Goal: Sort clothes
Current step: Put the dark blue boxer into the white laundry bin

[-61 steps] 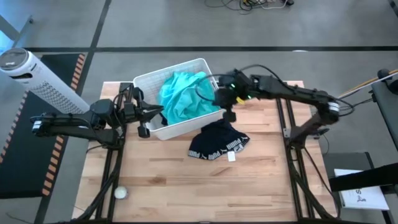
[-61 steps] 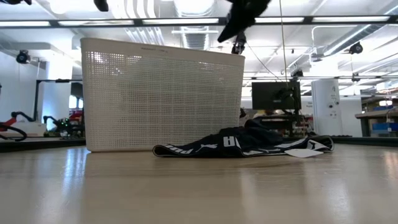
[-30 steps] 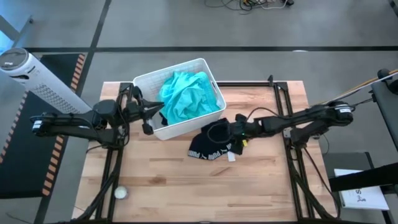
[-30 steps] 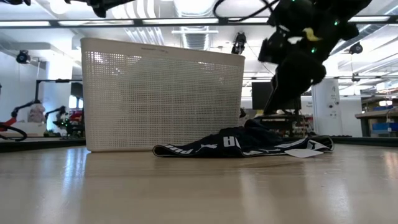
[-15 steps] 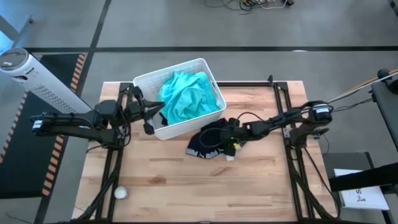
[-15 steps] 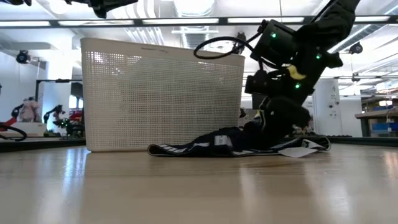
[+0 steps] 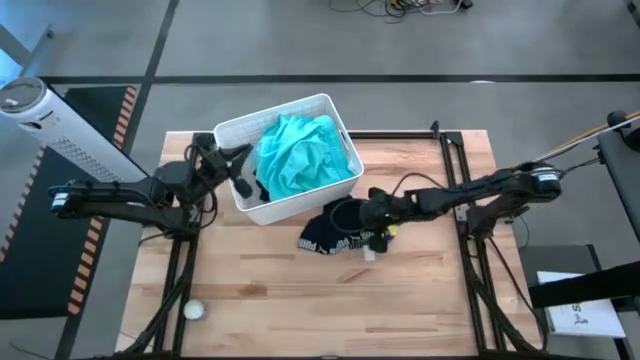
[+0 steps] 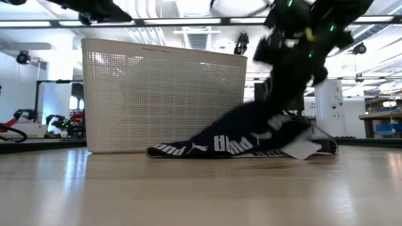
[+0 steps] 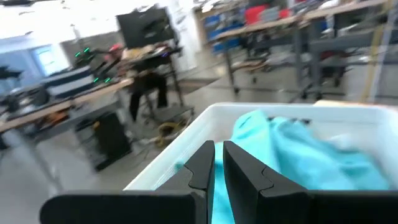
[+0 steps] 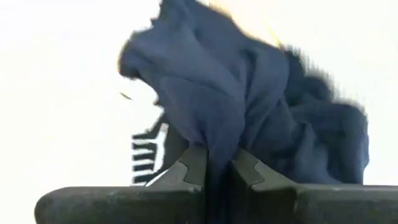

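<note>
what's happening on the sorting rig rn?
The right end effector is shut on the black shorts and has one side of them raised off the wooden table, next to the white basket; the lettered waistband is on the table. The left end effector, fingers almost together and holding nothing, hangs at the basket's rim. A teal garment is in the basket.
</note>
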You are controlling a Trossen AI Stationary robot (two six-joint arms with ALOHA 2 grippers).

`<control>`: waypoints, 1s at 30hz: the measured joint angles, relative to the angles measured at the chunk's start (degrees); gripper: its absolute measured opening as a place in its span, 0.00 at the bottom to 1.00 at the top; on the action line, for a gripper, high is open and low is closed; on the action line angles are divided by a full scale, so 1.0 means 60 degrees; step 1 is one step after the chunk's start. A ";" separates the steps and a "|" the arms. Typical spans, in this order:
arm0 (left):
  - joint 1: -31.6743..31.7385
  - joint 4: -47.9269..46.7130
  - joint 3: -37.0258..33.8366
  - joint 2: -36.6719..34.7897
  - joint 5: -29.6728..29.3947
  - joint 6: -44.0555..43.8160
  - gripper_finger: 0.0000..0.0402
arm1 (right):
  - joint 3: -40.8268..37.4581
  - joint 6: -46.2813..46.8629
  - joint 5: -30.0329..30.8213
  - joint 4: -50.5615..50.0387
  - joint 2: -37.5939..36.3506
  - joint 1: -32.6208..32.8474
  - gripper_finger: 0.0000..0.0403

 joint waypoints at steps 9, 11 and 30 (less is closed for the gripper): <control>-0.0007 -0.0771 0.0000 0.0101 -0.1394 -0.1086 0.05 | 0.1669 -0.0956 0.0129 0.0228 -0.2121 0.0227 0.01; -0.0007 -0.0794 0.0000 0.0103 -0.1662 -0.1111 0.05 | 0.2288 -0.1288 0.0392 0.0485 -0.2165 0.0224 0.01; -0.0007 -0.0600 0.0000 0.0207 -0.2920 -0.1147 0.05 | 0.9822 -0.4419 0.0275 -0.0875 0.3296 -0.1964 0.00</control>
